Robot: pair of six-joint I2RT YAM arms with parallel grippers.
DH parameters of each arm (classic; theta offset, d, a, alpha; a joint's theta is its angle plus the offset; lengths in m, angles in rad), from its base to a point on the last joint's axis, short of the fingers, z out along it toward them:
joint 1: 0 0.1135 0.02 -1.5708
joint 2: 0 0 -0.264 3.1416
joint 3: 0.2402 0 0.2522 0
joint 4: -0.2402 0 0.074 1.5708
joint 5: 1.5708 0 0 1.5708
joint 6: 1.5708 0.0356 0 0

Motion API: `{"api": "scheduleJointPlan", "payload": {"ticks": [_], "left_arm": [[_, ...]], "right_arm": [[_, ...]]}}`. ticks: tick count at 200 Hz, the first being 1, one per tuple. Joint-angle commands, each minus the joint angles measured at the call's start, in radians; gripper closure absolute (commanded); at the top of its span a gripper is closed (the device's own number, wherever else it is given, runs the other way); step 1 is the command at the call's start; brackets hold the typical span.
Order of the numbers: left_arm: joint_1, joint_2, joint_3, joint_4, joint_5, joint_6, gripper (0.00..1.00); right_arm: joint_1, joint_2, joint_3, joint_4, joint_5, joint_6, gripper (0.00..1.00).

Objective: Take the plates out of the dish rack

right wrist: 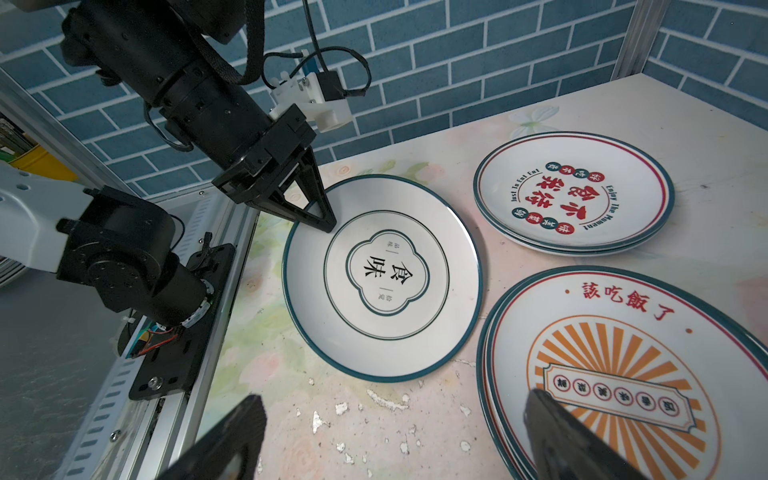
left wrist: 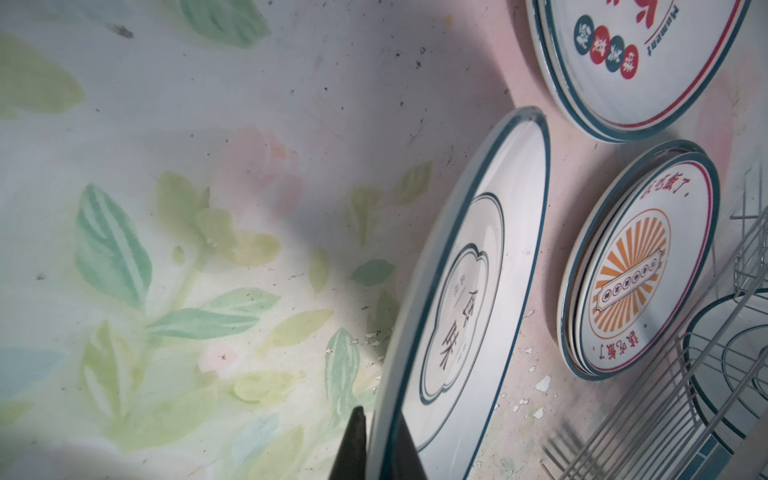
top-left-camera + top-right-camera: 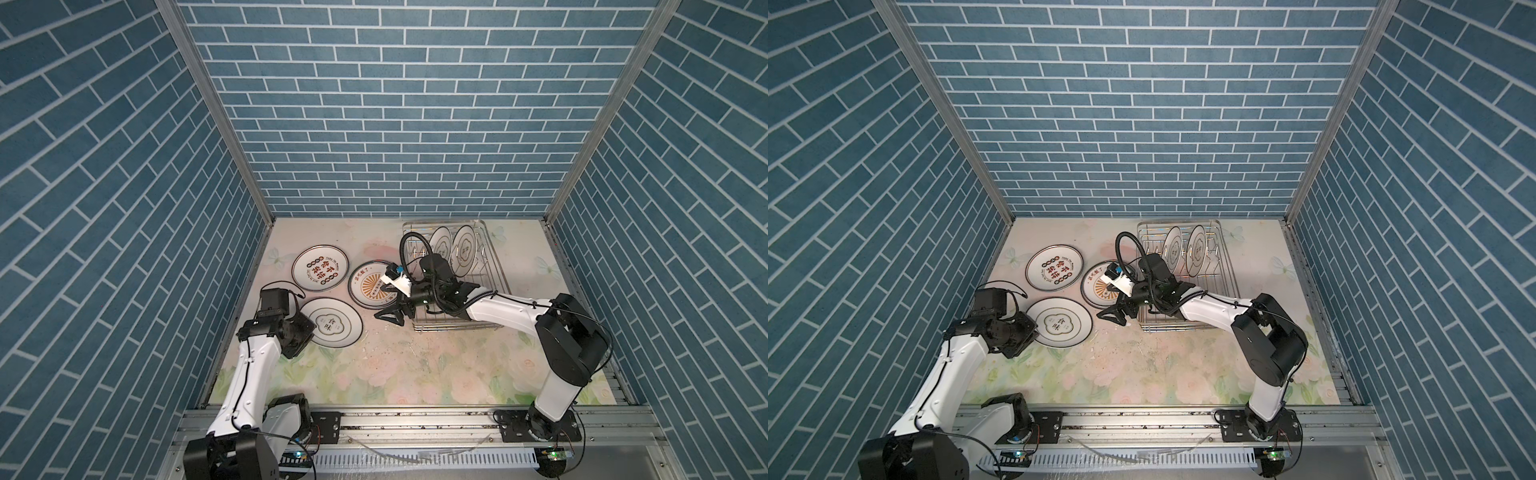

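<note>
Hiding sunburst plate's [image 3: 368, 286] edge, right arm [image 3: 498, 309], left claw [image 1: 324, 224] pinching flower plate [image 1: 382, 274]

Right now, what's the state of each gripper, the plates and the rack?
left gripper: shut on the flower-outline plate's rim.
right gripper: open, empty, near the sunburst stack.
flower-outline plate: face up, gripped at its edge.
sunburst stack: lying flat, out of the rack.
red-character stack: lying flat, out of the rack.
dish rack: holds two upright plates.
</note>
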State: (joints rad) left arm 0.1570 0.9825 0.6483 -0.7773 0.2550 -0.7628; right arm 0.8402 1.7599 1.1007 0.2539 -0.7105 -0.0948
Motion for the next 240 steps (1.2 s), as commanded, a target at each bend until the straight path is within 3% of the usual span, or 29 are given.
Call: {"api": "scheduleJointPlan", "payload": {"ticks": [1,72,119,173,240], "left_arm": [[0.009,0.023,-0.043,-0.073,-0.126,-0.008,0.91],[0.041,0.133,-0.007,-0.002,-0.135,0.037,0.87],[0.042,0.224,0.011,0.004,-0.166,0.069,0.89],[0.042,0.232,0.021,-0.027,-0.237,0.045,0.85],[0.042,0.25,0.03,-0.017,-0.237,0.059,0.85]], "right_arm": [[0.009,0.023,0.031,0.016,-0.019,-0.034,0.02],[0.024,0.034,0.037,0.035,-0.017,-0.022,0.03],[0.035,0.124,0.141,-0.033,0.016,-0.039,0.03],[0.035,0.18,0.196,-0.046,0.035,-0.033,0.03],[0.052,0.256,0.279,-0.054,0.061,-0.034,0.03]]}}
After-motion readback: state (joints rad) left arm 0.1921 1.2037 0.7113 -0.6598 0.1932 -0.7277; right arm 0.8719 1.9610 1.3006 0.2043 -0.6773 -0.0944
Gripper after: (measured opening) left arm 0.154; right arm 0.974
